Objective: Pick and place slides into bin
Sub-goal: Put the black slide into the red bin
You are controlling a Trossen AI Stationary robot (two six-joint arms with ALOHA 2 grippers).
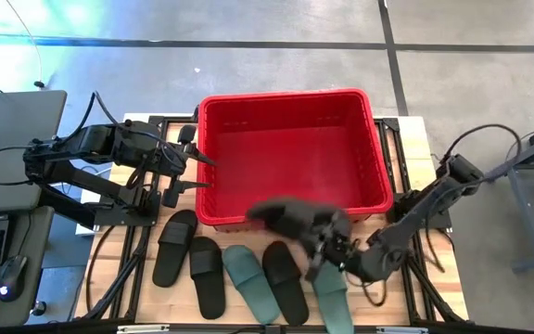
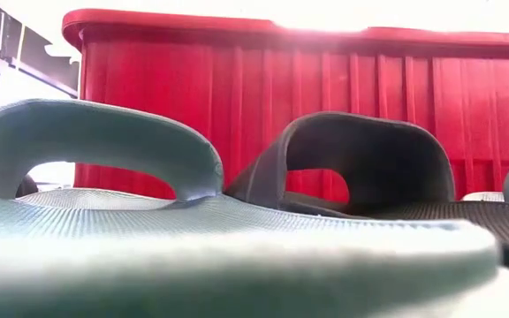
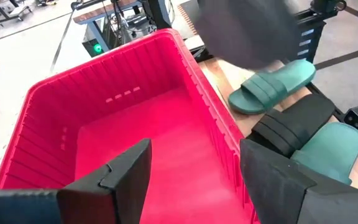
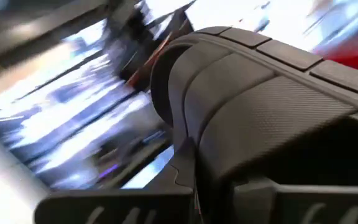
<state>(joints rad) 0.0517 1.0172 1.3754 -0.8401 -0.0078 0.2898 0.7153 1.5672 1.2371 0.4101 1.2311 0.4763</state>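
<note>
The red bin [image 1: 290, 153] stands at the table's middle far side. My right gripper [image 1: 327, 246] is shut on a black slide [image 1: 286, 215], blurred, just above the bin's near rim. On the table near the front edge lie two black slides [image 1: 174, 246] [image 1: 207, 274], a teal slide [image 1: 248, 283], another black slide [image 1: 286, 278] and a second teal slide [image 1: 332, 295], all on their soles. My left gripper [image 1: 200, 172] is open and empty at the bin's left wall; in its wrist view [image 3: 194, 180] the fingers point in over the bin. My right gripper holds the black slide near one end, close behind its wide strap [image 4: 229, 81]; the slide fills the wrist view and hides the contact. The fingers come roughly level from the table's right. The slide sticks out leftward, lifted clear of the table.
The bin's ribbed walls and thick rim [image 2: 290, 26] rise high above the slides [image 2: 104, 141] [image 2: 360, 150] in the low view. The bin's inside [image 3: 160, 130] shows no slides. Dark arm bases and cables flank the table left and right.
</note>
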